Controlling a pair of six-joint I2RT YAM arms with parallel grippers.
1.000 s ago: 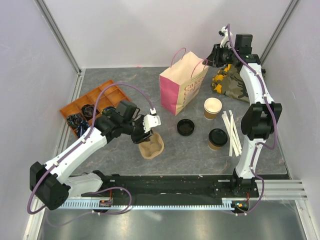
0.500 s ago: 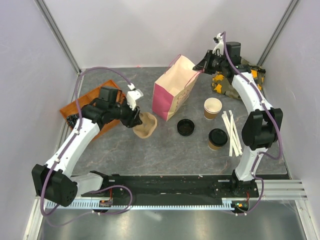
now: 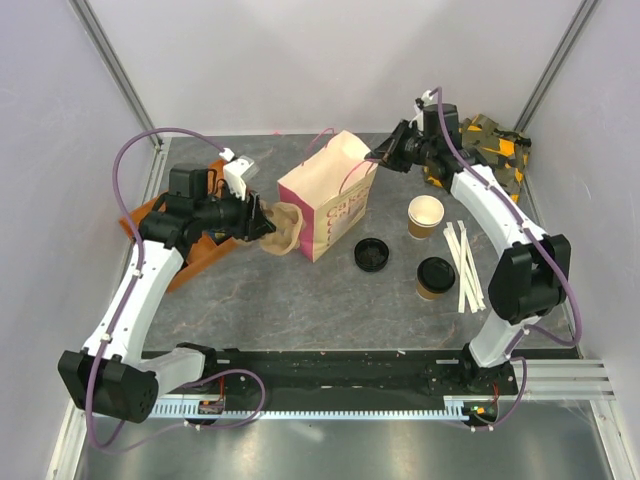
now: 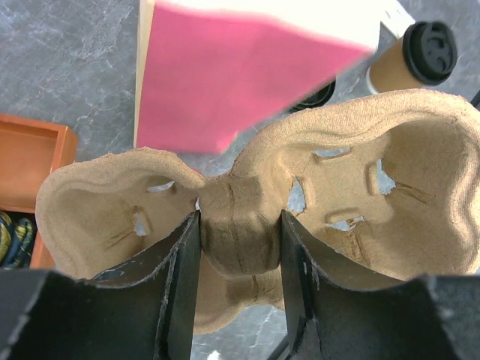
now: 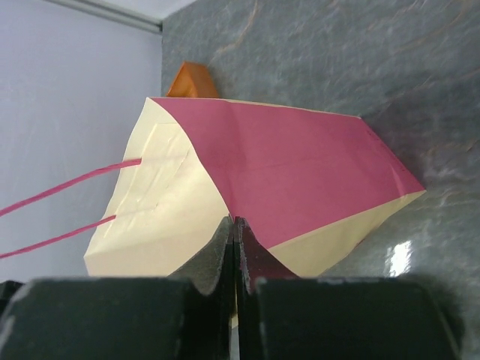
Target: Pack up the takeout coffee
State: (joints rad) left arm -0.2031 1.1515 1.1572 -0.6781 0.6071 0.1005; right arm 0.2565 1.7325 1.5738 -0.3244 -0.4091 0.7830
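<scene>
Top external, bag (image 3: 325,205) tilted further, carrier (image 3: 283,230) closer

The white left arm (image 3: 140,290) stands up from its base, bends at the elbow and reaches forward and inward. Its wrist is turned so that the black two-finger left gripper (image 3: 258,220) points sideways toward the other arm. The jaws stand partly apart, clamped on the narrow middle bridge of a tan moulded-pulp cup carrier (image 4: 420,187), with one finger on each side of it. The white right arm (image 3: 490,200) is stretched far out from its base and leans inward. Its black right gripper (image 3: 380,155) is pressed flat together, pinching the top edge of a cream-and-pink paper bag (image 5: 300,165), which hangs just ahead of the fingertips.
</scene>
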